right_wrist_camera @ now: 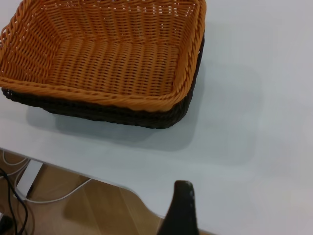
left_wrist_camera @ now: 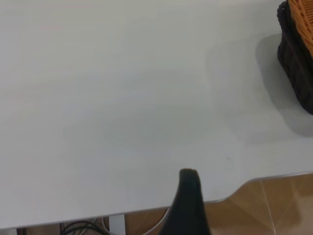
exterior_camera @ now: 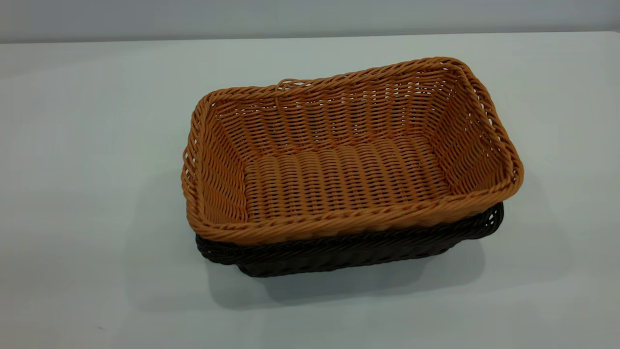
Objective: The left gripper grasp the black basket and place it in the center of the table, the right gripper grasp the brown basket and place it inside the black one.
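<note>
The brown basket [exterior_camera: 348, 160] sits nested inside the black basket [exterior_camera: 348, 252] near the middle of the table [exterior_camera: 87, 145]. Only the black rim and lower wall show beneath it. The brown basket's rim loop is on the far side. Neither gripper shows in the exterior view. The left gripper [left_wrist_camera: 188, 200] is over the table's edge, well away from the stacked baskets [left_wrist_camera: 296, 63], and holds nothing that I can see. The right gripper [right_wrist_camera: 182, 208] is also at the table's edge, apart from the brown basket [right_wrist_camera: 107, 54] and the black basket [right_wrist_camera: 122, 115].
The table's rounded corner edge [left_wrist_camera: 234, 191] and brown floor tiles lie below the left gripper. Cables and a white box [right_wrist_camera: 29, 178] lie on the floor beyond the table edge in the right wrist view.
</note>
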